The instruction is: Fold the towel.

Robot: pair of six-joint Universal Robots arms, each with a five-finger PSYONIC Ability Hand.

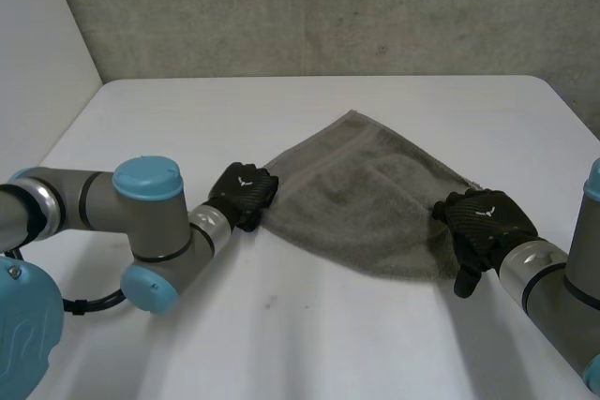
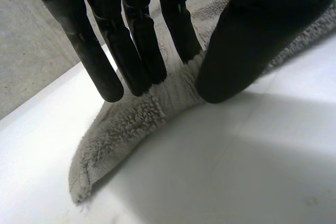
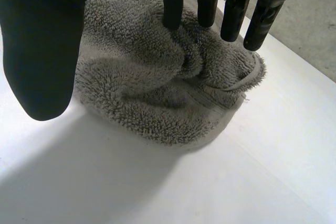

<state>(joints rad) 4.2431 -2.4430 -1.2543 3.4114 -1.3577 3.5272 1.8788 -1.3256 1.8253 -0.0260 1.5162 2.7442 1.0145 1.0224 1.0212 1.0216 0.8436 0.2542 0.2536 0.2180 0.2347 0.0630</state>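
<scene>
Head view: one grey towel [image 1: 366, 194] lies rumpled in a rough triangle on the white bench [image 1: 309, 334]. The left hand [image 1: 242, 196] is at its left corner and the right hand [image 1: 483, 220] at its right corner. That makes one towel and two hands.

Left wrist view: straight fingers [image 2: 105, 61] and the thumb [image 2: 247, 40] pinch a ridge of cloth just short of the corner tip, which lies loose beyond the fingertips.

Right wrist view: straight fingers press into a bunched mound of towel. The thumb stands beside the mound and seems not to grip it.

To fold cleanly, I judge the right hand should first close on its corner. Both hands should then lift together, level, and carry that edge over to the far side, keeping the cloth taut between them.
</scene>
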